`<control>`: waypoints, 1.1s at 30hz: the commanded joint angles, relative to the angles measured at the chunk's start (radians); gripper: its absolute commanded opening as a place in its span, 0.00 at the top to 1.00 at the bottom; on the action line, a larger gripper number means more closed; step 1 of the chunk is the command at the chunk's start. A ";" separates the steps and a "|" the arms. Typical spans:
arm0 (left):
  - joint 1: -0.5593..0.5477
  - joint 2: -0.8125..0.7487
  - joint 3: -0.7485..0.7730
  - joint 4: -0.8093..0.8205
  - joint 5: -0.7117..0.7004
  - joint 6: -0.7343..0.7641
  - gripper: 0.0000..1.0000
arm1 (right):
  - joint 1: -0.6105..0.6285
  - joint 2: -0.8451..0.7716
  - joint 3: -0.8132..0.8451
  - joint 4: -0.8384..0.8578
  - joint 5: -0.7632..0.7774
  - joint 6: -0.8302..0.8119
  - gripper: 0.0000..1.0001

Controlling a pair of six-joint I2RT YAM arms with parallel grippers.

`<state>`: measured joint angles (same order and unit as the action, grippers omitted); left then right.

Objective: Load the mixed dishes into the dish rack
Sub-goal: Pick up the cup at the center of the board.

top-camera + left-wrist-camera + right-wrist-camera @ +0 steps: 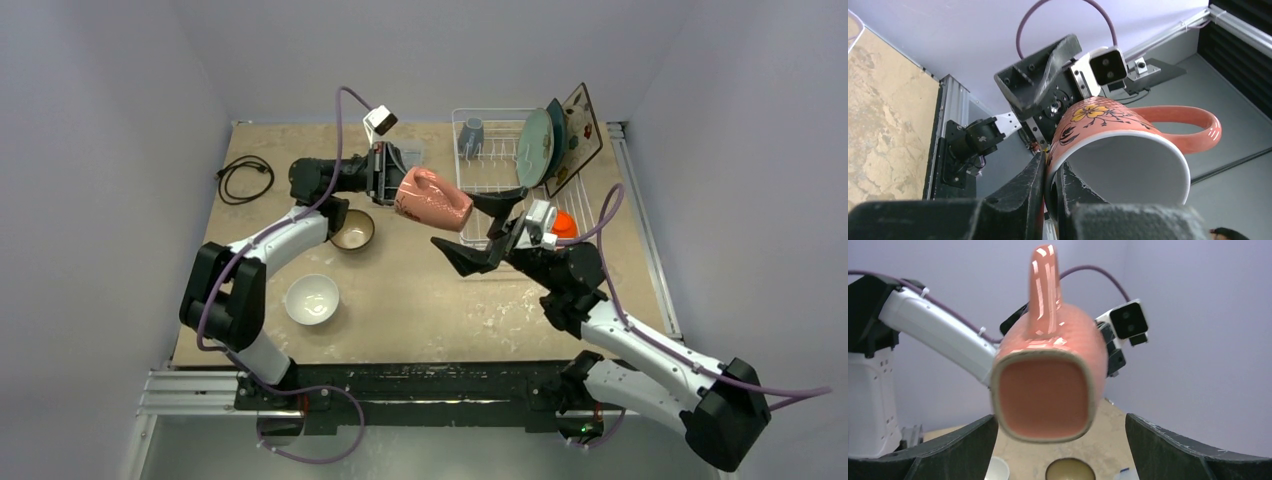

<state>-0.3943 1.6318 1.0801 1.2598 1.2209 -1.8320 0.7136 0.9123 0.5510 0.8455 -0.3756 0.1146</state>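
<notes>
Salmon-pink mug [432,198] hangs in the air above the tabletop [420,300], between the two arms. The left end effector [398,183] is clenched on its rim. The mug lies sideways, handle up, with its base facing the right end effector [482,229], whose fingers are spread wide just beside it. The dish rack [490,112] stands beyond, nearer the right arm.

Plain pale lavender walls [90,150] on three sides, tan mottled tabletop [420,300] (scuffed white in spots), aluminium rail [190,392] along near edge.
</notes>
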 commanded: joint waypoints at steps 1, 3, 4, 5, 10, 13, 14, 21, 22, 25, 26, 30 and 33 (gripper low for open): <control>-0.006 -0.039 0.017 0.165 -0.039 -0.086 1.00 | 0.004 0.046 0.092 0.158 0.044 -0.010 0.01; -0.006 -0.031 0.013 0.165 -0.044 -0.089 1.00 | 0.004 0.061 0.098 0.191 0.059 0.011 0.01; -0.006 -0.030 0.011 0.165 -0.044 -0.089 1.00 | 0.004 0.068 0.096 0.213 0.065 0.019 0.01; -0.006 -0.030 0.010 0.165 -0.047 -0.087 1.00 | 0.004 0.078 0.100 0.229 0.062 0.027 0.01; -0.006 -0.035 0.008 0.165 -0.047 -0.083 1.00 | 0.006 0.119 0.121 0.266 0.035 0.061 0.02; -0.007 -0.034 0.007 0.165 -0.049 -0.082 1.00 | 0.007 0.128 0.132 0.278 0.018 0.069 0.02; -0.006 -0.034 0.008 0.165 -0.049 -0.083 1.00 | 0.007 0.132 0.136 0.281 0.010 0.075 0.02; -0.007 -0.032 0.006 0.164 -0.049 -0.081 1.00 | 0.016 0.159 0.163 0.293 -0.002 0.103 0.06; -0.007 -0.031 0.006 0.165 -0.050 -0.081 1.00 | 0.018 0.164 0.167 0.292 -0.005 0.104 0.07; -0.006 -0.029 0.005 0.165 -0.049 -0.080 1.00 | 0.020 0.175 0.175 0.292 -0.005 0.105 0.14; -0.006 -0.029 0.004 0.165 -0.050 -0.079 1.00 | 0.021 0.179 0.176 0.290 -0.008 0.106 0.17; -0.006 -0.027 0.004 0.165 -0.052 -0.079 1.00 | 0.020 0.198 0.185 0.282 -0.020 0.109 0.24; -0.007 -0.027 0.004 0.165 -0.050 -0.078 1.00 | 0.023 0.203 0.181 0.287 -0.017 0.113 0.24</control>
<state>-0.3965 1.6230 1.0801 1.3289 1.2072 -1.9007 0.7330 1.1061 0.6884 1.0866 -0.3962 0.2184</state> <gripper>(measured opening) 0.091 0.775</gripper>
